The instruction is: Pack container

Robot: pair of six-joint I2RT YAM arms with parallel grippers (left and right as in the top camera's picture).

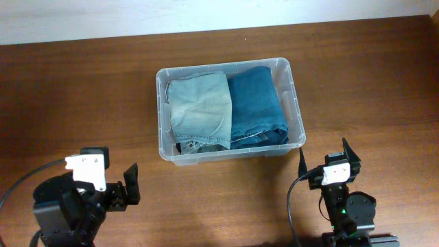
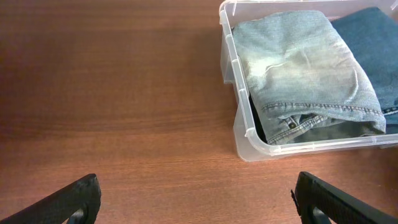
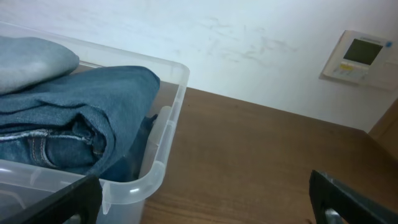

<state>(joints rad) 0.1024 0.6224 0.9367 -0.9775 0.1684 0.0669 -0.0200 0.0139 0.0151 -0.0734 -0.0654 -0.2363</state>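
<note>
The clear plastic container (image 1: 296, 116) stands at the middle of the table. It holds folded light-wash jeans (image 1: 199, 110) on the left and folded dark blue jeans (image 1: 257, 103) on the right. The left wrist view shows the container's near left corner (image 2: 244, 134) with the light jeans (image 2: 305, 74). The right wrist view shows its rim (image 3: 165, 155) and the dark jeans (image 3: 74, 118). My left gripper (image 1: 116, 184) is open and empty, near the front left. My right gripper (image 1: 328, 159) is open and empty, just right of the container's front corner. Both show open in the wrist views (image 2: 196, 199) (image 3: 205, 202).
The wooden table (image 1: 82, 103) ends at a white wall (image 1: 206, 14) behind. A wall control panel (image 3: 357, 56) shows in the right wrist view. Black cables run by both arm bases.
</note>
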